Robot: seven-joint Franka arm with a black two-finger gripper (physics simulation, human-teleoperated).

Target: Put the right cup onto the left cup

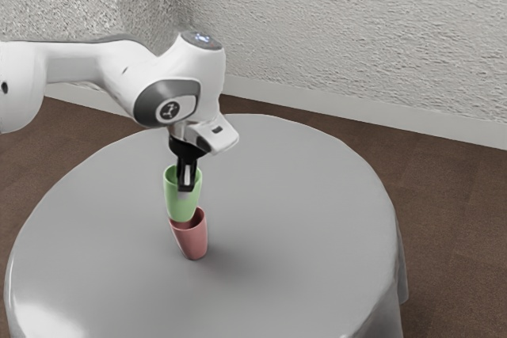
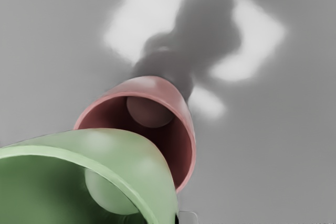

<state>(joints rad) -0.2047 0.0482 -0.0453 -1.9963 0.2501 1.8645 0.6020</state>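
Note:
My gripper [image 1: 186, 184] points down at the rim of the green cup [image 1: 181, 205], shut on its wall. That cup hangs upright, its base overlapping the mouth of the red cup [image 1: 192, 241], which stands on the table. In the wrist view the green cup [image 2: 110, 148] is close under the hand and hides part of the red cup [image 2: 152, 85]. Much of the red cup's dark opening shows beside it. Whether the two cups touch, I cannot tell.
Both cups are over a round table with a grey cloth [image 1: 301, 219]. Its curved edge drops off toward the brown floor [image 1: 451, 227], and a textured white wall [image 1: 356, 29] rises behind.

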